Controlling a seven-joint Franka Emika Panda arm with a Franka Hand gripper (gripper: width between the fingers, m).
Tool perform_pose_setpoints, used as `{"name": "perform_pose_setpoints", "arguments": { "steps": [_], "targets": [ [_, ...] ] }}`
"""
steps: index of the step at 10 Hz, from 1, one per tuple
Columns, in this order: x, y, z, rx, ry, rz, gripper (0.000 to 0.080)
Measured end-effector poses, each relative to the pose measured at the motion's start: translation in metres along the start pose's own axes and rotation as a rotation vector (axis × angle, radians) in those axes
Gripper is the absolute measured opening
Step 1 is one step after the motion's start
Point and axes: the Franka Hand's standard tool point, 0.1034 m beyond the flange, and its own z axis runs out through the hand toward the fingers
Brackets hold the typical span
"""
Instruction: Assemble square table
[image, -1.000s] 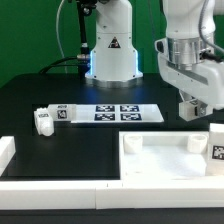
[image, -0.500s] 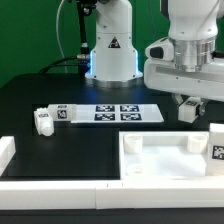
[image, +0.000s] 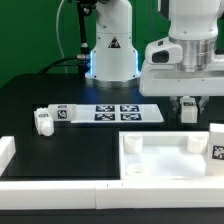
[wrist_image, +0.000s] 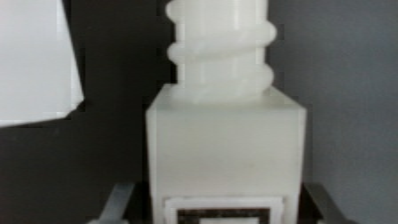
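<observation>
White leg (image: 188, 112) level, clamped between the jaws, just beyond the far rim of the square slab (image: 160, 141).

Black worktop (image: 30, 95): marker board (image: 116, 113), lying leg (image: 42, 121), slab (image: 165, 162).

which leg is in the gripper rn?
The leg clamped level in the gripper, behind the tabletop. The loose pair lies at the exterior view's left; the fourth leg stands at its right edge.
</observation>
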Motion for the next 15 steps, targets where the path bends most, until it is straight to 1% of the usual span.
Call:
{"name": "perform_pose_setpoints", "arguments": {
  "steps": [1,3,4,8,9,10,11,12,13,14,15],
  "targets": [
    [0.002,0.007,0.003,-0.019,0.009,-0.139,0.0262],
    [0.003,0.019,0.012,-0.027,0.009,-0.167,0.0262],
    [0.002,0.022,0.014,-0.030,0.004,-0.156,0.0262],
    [0.002,0.022,0.014,-0.029,0.005,-0.156,0.0262],
    [0.002,0.022,0.014,-0.029,0.005,-0.156,0.0304],
    [0.002,0.022,0.014,-0.029,0.005,-0.156,0.0488],
    [0.001,0.021,0.013,-0.026,-0.011,-0.154,0.0488],
    [-0.002,0.018,0.005,-0.005,-0.085,-0.143,0.0616],
    [0.007,0.018,-0.007,0.013,-0.112,-0.129,0.0616],
    [0.015,0.020,-0.017,0.027,-0.151,-0.113,0.0645],
    [0.014,0.022,-0.024,0.030,-0.279,-0.055,0.0645]
  ]
}}
